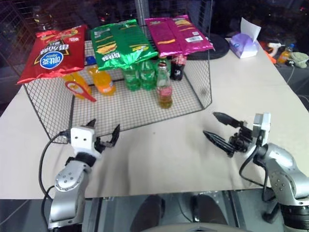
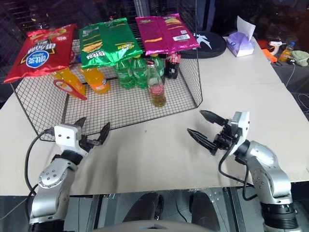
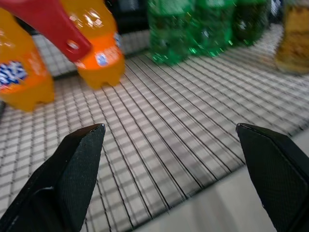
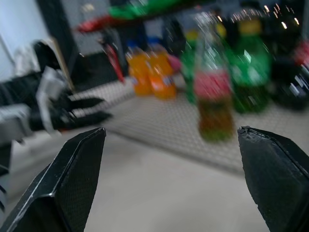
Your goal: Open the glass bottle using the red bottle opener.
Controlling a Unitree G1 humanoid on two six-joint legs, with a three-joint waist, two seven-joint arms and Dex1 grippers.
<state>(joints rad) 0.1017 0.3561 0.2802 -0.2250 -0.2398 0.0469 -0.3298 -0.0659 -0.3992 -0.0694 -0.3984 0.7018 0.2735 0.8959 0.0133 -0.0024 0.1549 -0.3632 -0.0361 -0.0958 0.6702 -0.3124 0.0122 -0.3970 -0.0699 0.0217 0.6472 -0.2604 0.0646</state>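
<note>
From the head cam I've got the glass bottle [image 1: 164, 90] standing at the front of the wire rack [image 1: 120, 108] on the table [image 1: 159, 154], red bottle opener [image 1: 79, 90] propped by the orange bottles [image 1: 104, 81]. Left pincer [image 1: 103, 137] and right pincer [image 1: 221, 129] both spread wide, empty. Left wrist cam: opener above the mesh. Right wrist: bottle dead ahead.

A black wire-mesh rack [image 1: 203, 82] stands on the beige table [image 1: 251, 92], with a red snack bag [image 1: 52, 52], a green one [image 1: 118, 43] and a magenta one [image 1: 177, 35] lying across its top. Under them, on the mesh floor, the small clear glass bottle of amber drink [image 1: 164, 87] stands upright at the front, green plastic bottles [image 1: 139, 75] behind it, orange plastic bottles [image 1: 96, 79] further left. The flat red bottle opener [image 1: 79, 91] leans against the leftmost orange one. The left tool [image 1: 104, 134] and the right tool [image 1: 217, 128] both hover spread wide over the table, holding nothing.
</note>
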